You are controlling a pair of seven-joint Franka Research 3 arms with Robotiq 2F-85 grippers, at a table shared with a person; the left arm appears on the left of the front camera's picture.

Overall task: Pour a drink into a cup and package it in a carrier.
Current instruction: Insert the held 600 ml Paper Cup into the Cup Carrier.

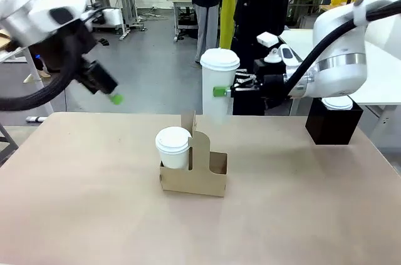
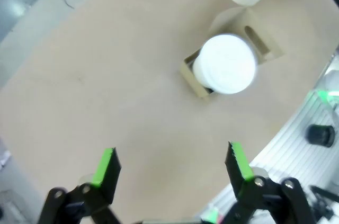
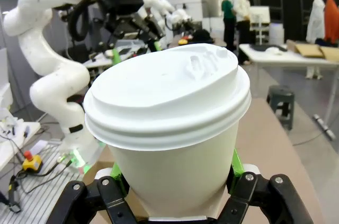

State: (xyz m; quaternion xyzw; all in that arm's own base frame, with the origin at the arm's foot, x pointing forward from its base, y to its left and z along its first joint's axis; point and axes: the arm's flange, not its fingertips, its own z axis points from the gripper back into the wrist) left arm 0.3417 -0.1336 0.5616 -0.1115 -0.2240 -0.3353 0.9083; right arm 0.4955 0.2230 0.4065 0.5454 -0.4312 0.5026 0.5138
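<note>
1. Room: we see an open lab floor behind the far edge, with other benches and people standing well back.
2. Table (image 1: 75, 202): tan, matte, bare apart from the task items and a black box (image 1: 332, 122) at the right far corner.
3. Tall lidded cup (image 1: 218, 86): our right gripper (image 1: 220, 91) clamps it at mid-wall and holds it upright in the air just behind the carrier (image 1: 194, 174), presumably staged for the empty hole.
4. Carrier: sits mid-table; a short lidded cup (image 1: 173, 146) already fills its left hole.
5. Left gripper (image 1: 113, 94): raised left of the carrier, jaws spread wide, holding nothing.
6. The drink: lids hide it; we cannot tell the contents.
</note>
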